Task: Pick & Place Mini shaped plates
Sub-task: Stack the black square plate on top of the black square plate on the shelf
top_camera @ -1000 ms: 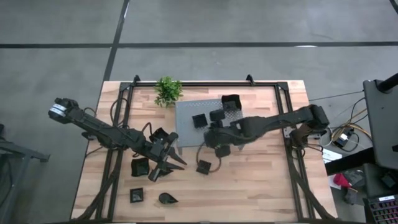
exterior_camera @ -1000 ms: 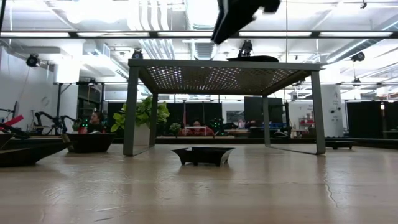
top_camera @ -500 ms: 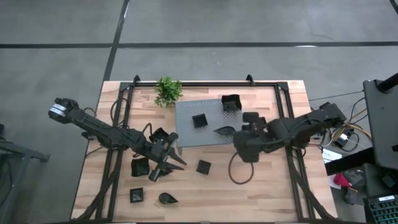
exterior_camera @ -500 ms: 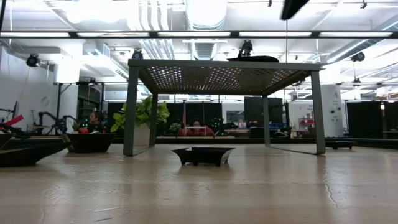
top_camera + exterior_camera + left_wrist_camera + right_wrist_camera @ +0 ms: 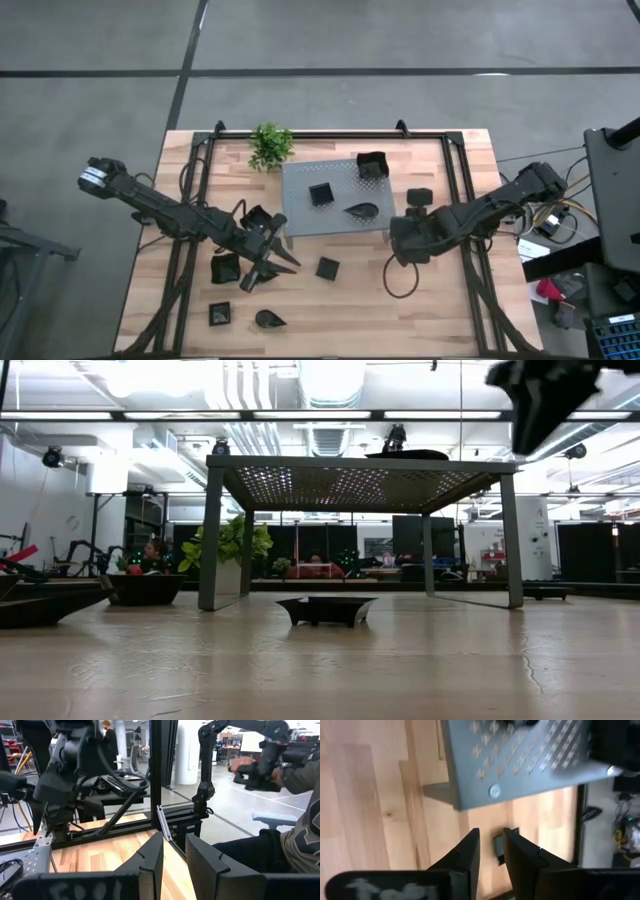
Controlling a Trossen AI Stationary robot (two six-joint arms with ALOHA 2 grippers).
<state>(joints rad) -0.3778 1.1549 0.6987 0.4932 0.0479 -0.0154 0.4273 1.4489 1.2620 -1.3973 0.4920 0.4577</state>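
Note:
Three black mini shaped plates lie on the grey perforated stand (image 5: 300, 215): two square ones (image 5: 320, 193) (image 5: 371, 165) and a teardrop one (image 5: 361, 210). Several more rest on the wooden table, among them a square one (image 5: 327, 267) in front of the stand, a small one (image 5: 418, 197) to its right and a teardrop one (image 5: 267, 319) near the front edge. My right gripper (image 5: 402, 245) hangs above the table off the stand's near right corner, tilted down, open by a narrow gap and empty. My left gripper (image 5: 272, 265) hovers level near the stand's near left leg, narrowly open and empty.
A small green potted plant (image 5: 269, 146) stands behind the stand's far left corner. Black frame rails (image 5: 470, 250) run along the table's sides. Mostly bare wood lies between the stand and the near edge. A seated person (image 5: 295, 840) shows beyond the table in the left wrist view.
My right gripper has drawn back from over the stand's near part toward the table's right edge, tipping and turning as it went. This has uncovered the teardrop plate lying on the stand. The left arm has kept still.

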